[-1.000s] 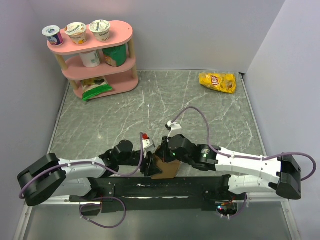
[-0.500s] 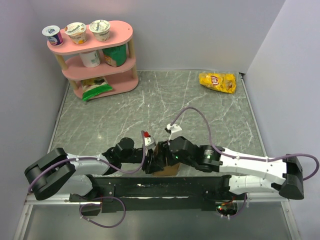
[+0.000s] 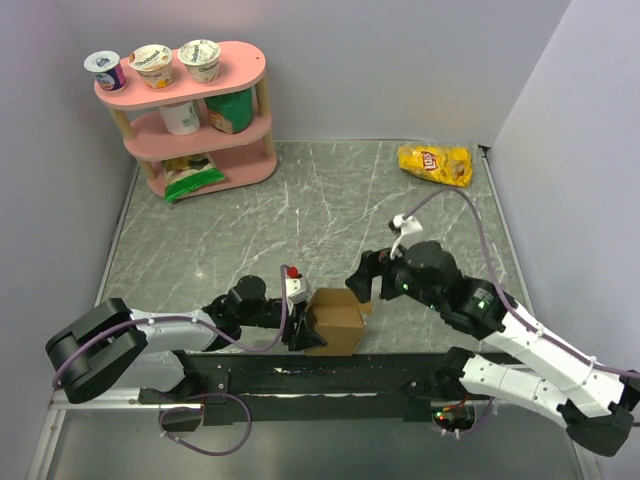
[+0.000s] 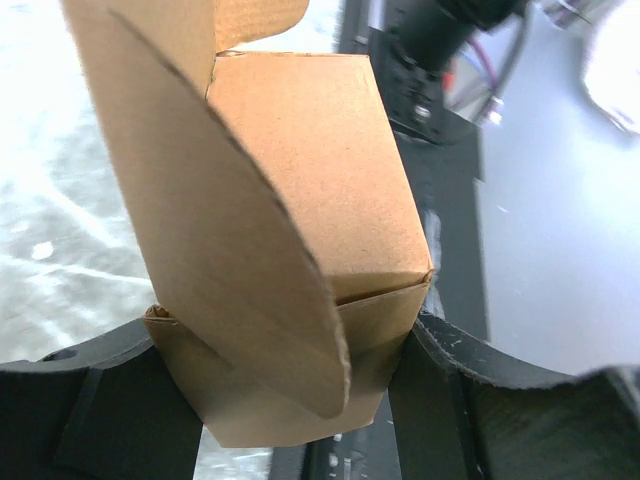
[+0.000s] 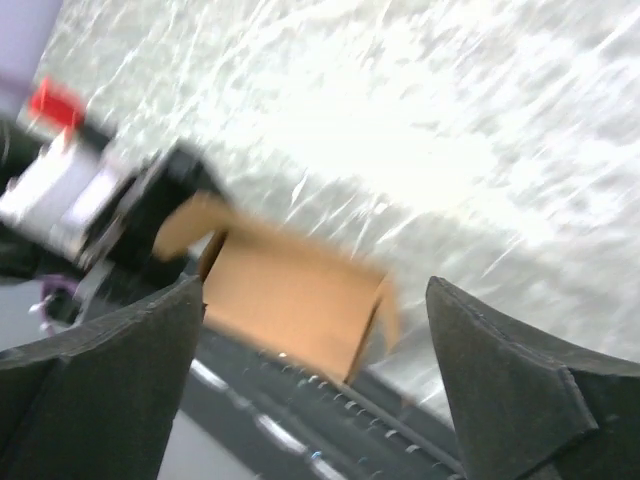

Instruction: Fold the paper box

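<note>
The box stands squared up, one rounded flap sticking out, at the table's near edge between the arms. The left gripper pinches its left end. The right gripper hangs spread wide just beyond the box, clear of it.

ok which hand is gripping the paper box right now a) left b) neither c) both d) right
a, the left hand has a finger pressed on each side of the paper box, while the right hand stands wide open with nothing between its fingers
</note>
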